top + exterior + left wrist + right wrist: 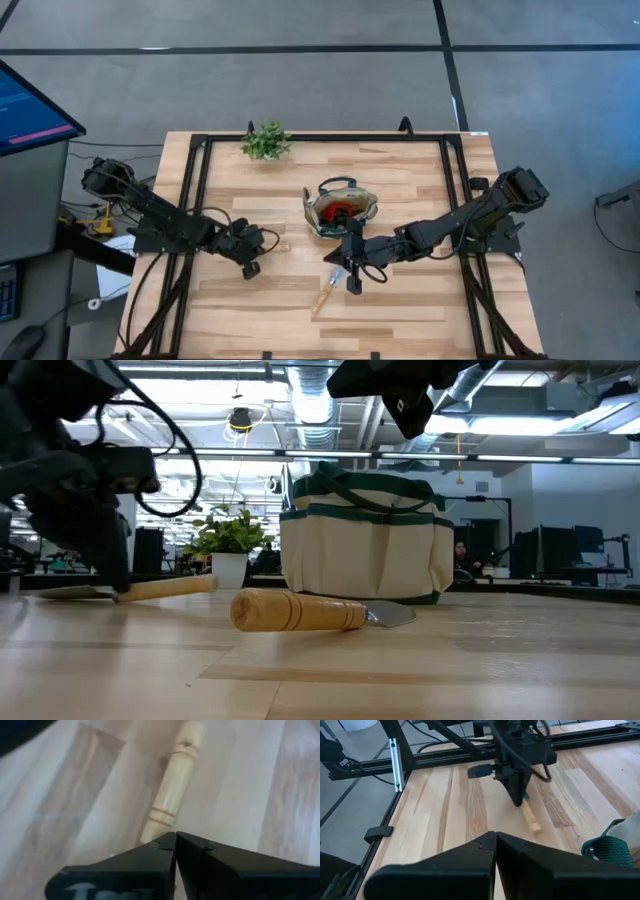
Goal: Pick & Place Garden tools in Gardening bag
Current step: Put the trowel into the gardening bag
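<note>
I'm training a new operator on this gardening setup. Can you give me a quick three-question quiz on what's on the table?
1. True or false: the gardening bag stands upright.
2. Something inside the bag is: A red, B blue, C yellow.
3. How many wooden-handled tools lie on the table outside the bag?

Key: 1 true. 2 A, the red tool. 3 two: one in front of the bag, one farther left.
</note>
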### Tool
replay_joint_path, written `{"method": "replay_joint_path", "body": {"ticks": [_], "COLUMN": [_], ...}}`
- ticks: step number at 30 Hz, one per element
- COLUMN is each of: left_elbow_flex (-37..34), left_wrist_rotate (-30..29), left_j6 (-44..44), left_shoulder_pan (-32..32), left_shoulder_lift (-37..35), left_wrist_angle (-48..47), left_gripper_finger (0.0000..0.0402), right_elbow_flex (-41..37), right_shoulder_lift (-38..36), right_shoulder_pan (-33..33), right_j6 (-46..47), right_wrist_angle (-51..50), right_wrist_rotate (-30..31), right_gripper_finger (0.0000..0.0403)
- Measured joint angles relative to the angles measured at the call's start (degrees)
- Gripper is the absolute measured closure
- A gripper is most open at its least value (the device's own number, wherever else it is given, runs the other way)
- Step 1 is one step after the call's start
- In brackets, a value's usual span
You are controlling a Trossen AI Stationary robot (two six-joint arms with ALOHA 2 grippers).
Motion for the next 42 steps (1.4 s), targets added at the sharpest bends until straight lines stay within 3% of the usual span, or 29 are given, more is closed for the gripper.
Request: {"method": "replay_joint_path", "body": {"ticks": [12,22,29,42], "left_elbow_flex": [0.0,0.0,0.1,0.1], "left_wrist_rotate": [1.0,3.4,3.8,3.6], "left_j6": [4.9,5.0,11.0,18.4], "left_shoulder_pan": [4.2,1.2,-2.0,-5.1], "left_shoulder_lift": [-0.1,-0.1,-0.1,-0.1], "left_wrist_angle": [3.3,10.2,21.2,31.3], "left_gripper_finger": [0.0401,0.04,0.04,0.04], "right_elbow_flex": [0.0,0.0,0.0,0.0], "right_shoulder_lift": [0.0,0.0,0.0,0.0], "right_shoulder_pan": [0.0,0.0,0.0,0.0], "right_j6": [0.0,0.0,-0.1,-0.2], "right_wrist_angle": [0.0,0.0,0.0,0.0], "right_wrist_rotate": [0.0,0.0,0.0,-0.1], "right_gripper_finger": [0.0403,0.0403,0.0403,0.0403]}}
